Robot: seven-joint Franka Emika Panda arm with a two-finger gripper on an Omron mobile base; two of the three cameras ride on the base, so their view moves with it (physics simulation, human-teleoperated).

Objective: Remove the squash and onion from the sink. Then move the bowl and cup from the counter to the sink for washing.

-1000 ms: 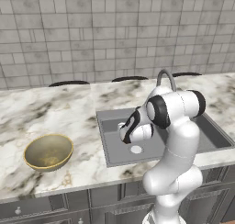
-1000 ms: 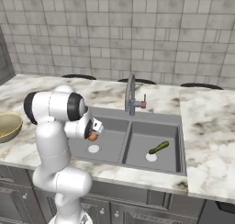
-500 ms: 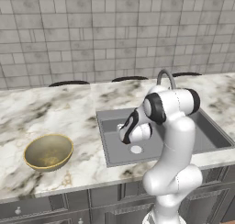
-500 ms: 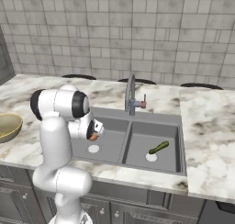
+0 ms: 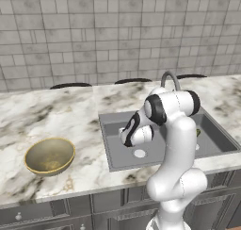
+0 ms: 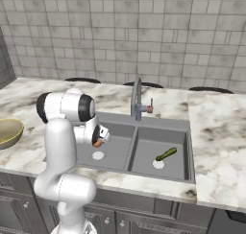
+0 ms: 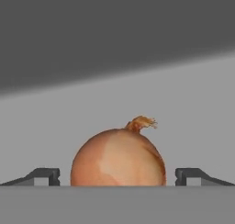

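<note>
Straddling onion (image 7: 118,158), gripper (image 7: 118,176) hangs wide open, fingertips (image 7: 43,176) at 9 and 3 o'clock of bulb, gap each side, no contact visible. Onion sits in left basin of sink (image 6: 178,125). Squash (image 6: 166,154) in right basin. Bowl (image 5: 49,155) on counter (image 5: 52,113), 9 o'clock of sink. No readable writing.

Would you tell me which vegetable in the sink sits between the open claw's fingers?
The onion, round and reddish-brown, in the basin with the claw; the slim green squash lies in the other basin.
</note>
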